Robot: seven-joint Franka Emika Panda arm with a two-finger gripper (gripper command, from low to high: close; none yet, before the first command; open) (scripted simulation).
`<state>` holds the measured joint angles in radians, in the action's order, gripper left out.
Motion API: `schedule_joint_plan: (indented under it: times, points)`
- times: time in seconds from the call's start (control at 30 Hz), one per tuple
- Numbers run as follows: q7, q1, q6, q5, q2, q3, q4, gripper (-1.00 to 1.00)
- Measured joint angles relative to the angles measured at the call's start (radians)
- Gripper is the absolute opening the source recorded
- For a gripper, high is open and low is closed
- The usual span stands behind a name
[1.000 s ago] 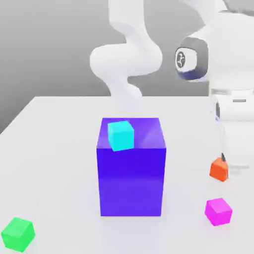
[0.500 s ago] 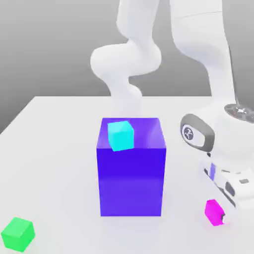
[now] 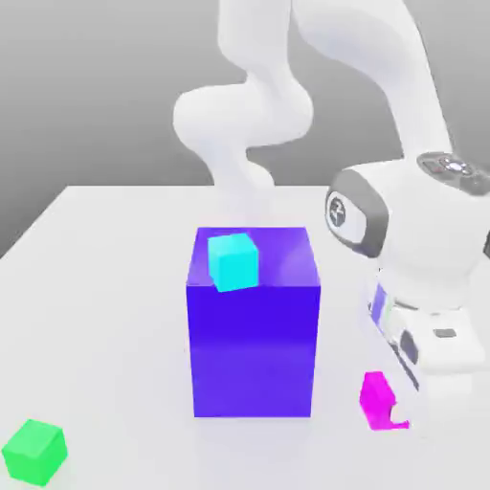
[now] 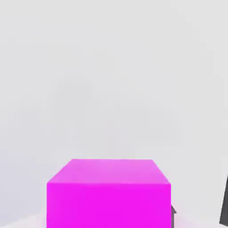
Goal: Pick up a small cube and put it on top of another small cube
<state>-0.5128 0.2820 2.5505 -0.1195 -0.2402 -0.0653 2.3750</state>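
The small cube (image 3: 376, 396), magenta-pink, hangs tilted just above the white table near the front, on the exterior view's right. My gripper (image 3: 390, 410) is shut on it, and the white hand (image 3: 431, 349) stands over it and a little to its right. In the hand view the small cube (image 4: 109, 193) looms close, with a dark fingertip (image 4: 224, 205) at its side. A cyan cube (image 3: 233, 259) rests on top of the big blue-violet block (image 3: 254, 345), near that block's front left corner.
The tall blue-violet block stands in the middle of the table, left of my hand in the exterior view. A green cube (image 3: 33, 452) lies at the front left corner. The arm's white links (image 3: 249, 124) rise behind the block.
My hand dropped onto the magenta cube and closed on it. The cube has since shifted toward the exterior view's left, nearer the blue block, and tilted off the table.
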Motion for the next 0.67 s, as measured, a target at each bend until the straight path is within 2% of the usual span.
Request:
schedule_joint_plan:
  times: [0.37, 0.43, 0.53, 0.57, 0.67]
  points:
    - [-0.379, -0.346, -0.025, 0.165, 0.005, -0.191, -0.048, -1.00]
    - [-0.466, -0.421, -0.003, 0.216, -0.015, -0.215, -0.056, -1.00]
    - [-0.568, -0.516, 0.089, 0.303, -0.122, -0.190, -0.077, -1.00]
    - [-0.581, -0.529, 0.111, 0.318, -0.147, -0.180, -0.080, 1.00]
    - [-0.581, -0.529, 0.111, 0.318, -0.147, -0.180, -0.080, 1.00]
